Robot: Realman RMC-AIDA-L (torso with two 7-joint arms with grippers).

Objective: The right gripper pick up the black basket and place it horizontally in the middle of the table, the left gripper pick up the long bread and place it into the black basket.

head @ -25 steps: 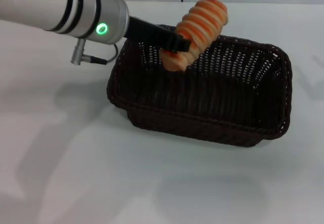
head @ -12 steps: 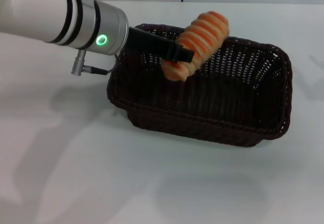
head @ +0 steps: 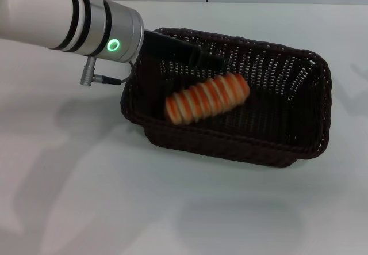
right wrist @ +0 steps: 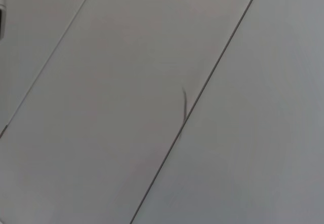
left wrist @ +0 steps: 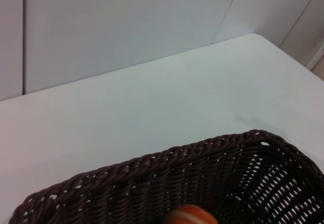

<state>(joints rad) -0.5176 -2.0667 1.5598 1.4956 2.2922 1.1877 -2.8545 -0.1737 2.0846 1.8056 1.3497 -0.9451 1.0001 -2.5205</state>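
One loaf, the long bread, is now lying inside the black basket in the head view, near the frame's centre; half a second ago it was hanging tilted in my fingers above the rim. I am holding my left gripper over the basket's far wall, toward the upper left of the frame, with its black fingers parted and nothing between them, so the bread has been let go and has dropped to the woven floor. The basket is sitting lengthwise across the white table. I judge the placement done, with only my withdrawal left.

Turning to the left wrist view, the basket's rim is curving across the lower half, and one orange end of the bread is peeking at the bottom edge, just inside the wall.

Looking at the right wrist view, only pale panels are showing; my right gripper is not visible there.
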